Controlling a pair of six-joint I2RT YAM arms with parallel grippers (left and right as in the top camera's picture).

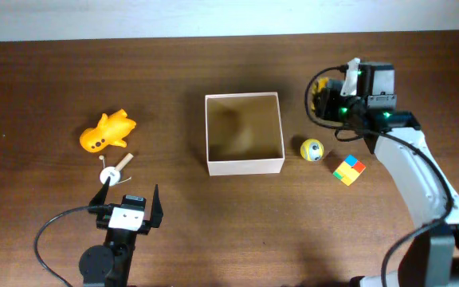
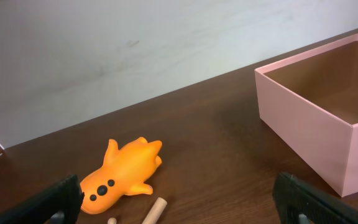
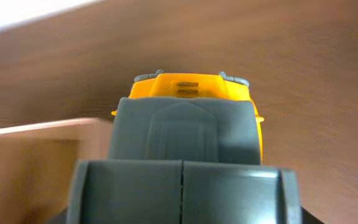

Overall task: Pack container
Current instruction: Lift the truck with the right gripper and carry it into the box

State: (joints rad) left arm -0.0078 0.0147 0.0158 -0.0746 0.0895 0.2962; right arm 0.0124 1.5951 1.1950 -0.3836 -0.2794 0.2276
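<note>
Two arms: left pincer (image 1: 129,195) gapes wide above the brown tabletop (image 1: 46,72), right pincer (image 1: 323,94) at a yellow-and-grey plastic toy (image 3: 191,90), grip unclear.

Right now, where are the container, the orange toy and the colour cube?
container (image 1: 245,166), overhead view, on its white front wall.
orange toy (image 1: 107,132), overhead view, on the middle of its body.
colour cube (image 1: 348,170), overhead view, on the centre of its top face.

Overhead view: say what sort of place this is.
Probably a robot test bench: a wooden table, the left arm and right arm over it, small toys like the yellow ball around the container.
</note>
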